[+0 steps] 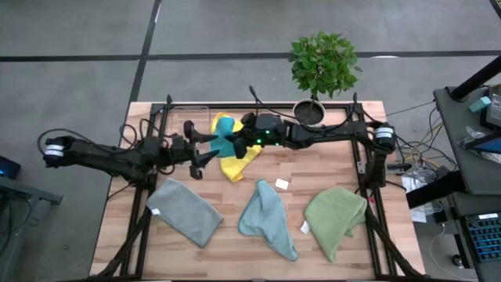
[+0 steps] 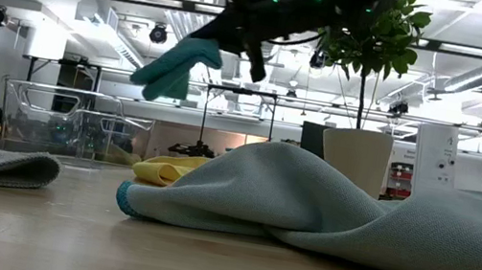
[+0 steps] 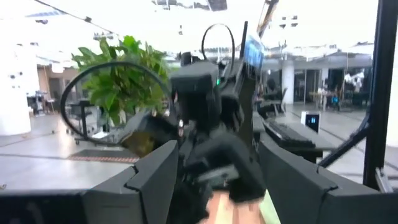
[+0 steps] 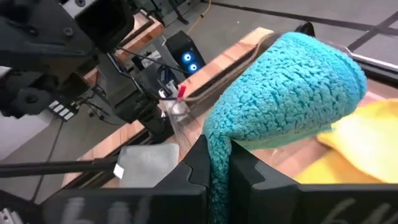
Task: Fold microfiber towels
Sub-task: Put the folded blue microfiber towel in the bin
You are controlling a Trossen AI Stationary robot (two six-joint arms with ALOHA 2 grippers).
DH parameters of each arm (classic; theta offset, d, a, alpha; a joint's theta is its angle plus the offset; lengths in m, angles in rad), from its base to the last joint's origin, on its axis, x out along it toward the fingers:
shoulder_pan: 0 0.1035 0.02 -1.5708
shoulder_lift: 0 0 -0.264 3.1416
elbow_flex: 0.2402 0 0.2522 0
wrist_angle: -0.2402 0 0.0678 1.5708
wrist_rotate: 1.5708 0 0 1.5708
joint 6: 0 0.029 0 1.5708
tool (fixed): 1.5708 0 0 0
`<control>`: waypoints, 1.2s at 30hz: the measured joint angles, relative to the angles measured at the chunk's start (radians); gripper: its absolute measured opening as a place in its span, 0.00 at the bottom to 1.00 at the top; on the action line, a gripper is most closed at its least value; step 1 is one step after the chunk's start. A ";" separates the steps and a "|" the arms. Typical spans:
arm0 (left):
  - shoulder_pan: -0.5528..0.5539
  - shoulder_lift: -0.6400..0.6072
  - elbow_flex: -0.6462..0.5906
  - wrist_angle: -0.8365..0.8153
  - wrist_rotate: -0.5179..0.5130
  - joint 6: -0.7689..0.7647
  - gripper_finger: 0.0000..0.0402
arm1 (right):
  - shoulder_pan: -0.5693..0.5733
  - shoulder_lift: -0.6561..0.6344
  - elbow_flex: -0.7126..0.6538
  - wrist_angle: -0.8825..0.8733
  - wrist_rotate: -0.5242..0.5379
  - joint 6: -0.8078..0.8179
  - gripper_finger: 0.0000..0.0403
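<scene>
right gripper (image 4: 219, 163) is pinching the teal towel (image 4: 280, 93) between pressed-together fingers, holding it in the air at upper centre of the overhead frame, above the yellow towel (image 1: 239, 163). left gripper (image 1: 205, 145) is hanging spread beside it. being soft and limp, the teal towel is drooping; a corner looks best to grab. its lower edge is hanging clear of the fingers.

We see five soft microfiber cloths — teal (image 1: 226, 125), yellow (image 1: 239, 162), grey (image 1: 185, 210), light blue (image 1: 268, 216), olive green (image 1: 335, 216) — on a pale wooden table (image 1: 313, 168).
</scene>
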 joint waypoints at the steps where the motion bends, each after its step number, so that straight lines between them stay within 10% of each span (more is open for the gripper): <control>1: -0.001 -0.011 -0.001 -0.011 0.005 -0.001 0.53 | 0.000 0.015 0.019 -0.007 0.004 -0.002 0.03; 36: -0.003 -0.089 -0.018 -0.031 0.006 0.000 0.53 | -0.032 0.502 0.647 -0.012 -0.061 -0.077 0.03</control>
